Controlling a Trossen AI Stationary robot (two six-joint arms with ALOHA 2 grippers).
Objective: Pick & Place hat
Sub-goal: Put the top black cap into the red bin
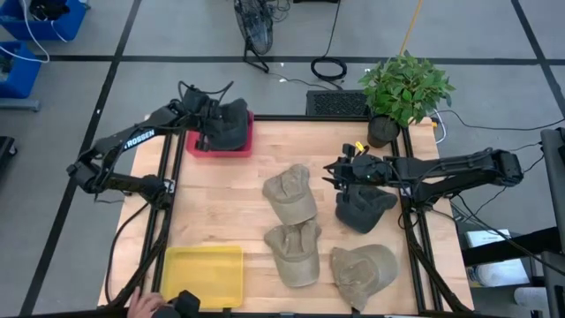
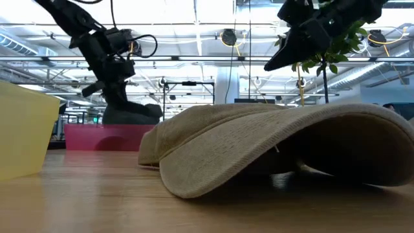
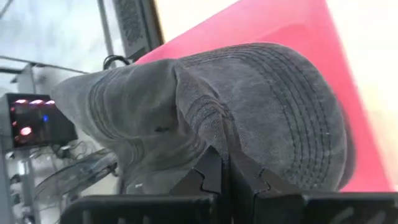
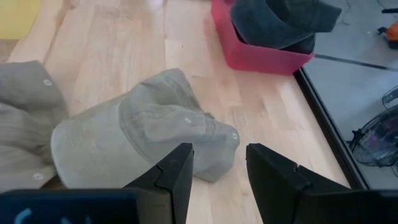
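Note:
A dark grey hat (image 1: 228, 126) sits in the pink tray (image 1: 244, 147) at the table's far left, and my left gripper (image 1: 207, 124) is shut on it. It fills the left wrist view (image 3: 249, 106). My right gripper (image 1: 339, 173) hovers open right of the table's middle, beside a second dark hat (image 1: 362, 208) that lies on the wood. In the right wrist view its fingers (image 4: 217, 168) stand apart above a tan hat (image 4: 143, 134), touching nothing. Three tan hats (image 1: 291, 193) (image 1: 293, 253) (image 1: 364, 274) lie on the table. My left gripper pinches a raised fold of the dark grey hat's crown (image 3: 208, 140) between its two fingers (image 3: 208, 177). It comes from above, slanting in from the table's left. In the low view the hat (image 2: 129, 113) hangs below the fingers with its lower part in the pink tray (image 2: 103, 136).
A yellow tray (image 1: 203, 276) stands at the near left corner, with a person's hand (image 1: 146, 306) at the edge beside it. A potted plant (image 1: 402, 88) stands at the far right corner. Bare wood (image 1: 212, 203) shows between the two trays.

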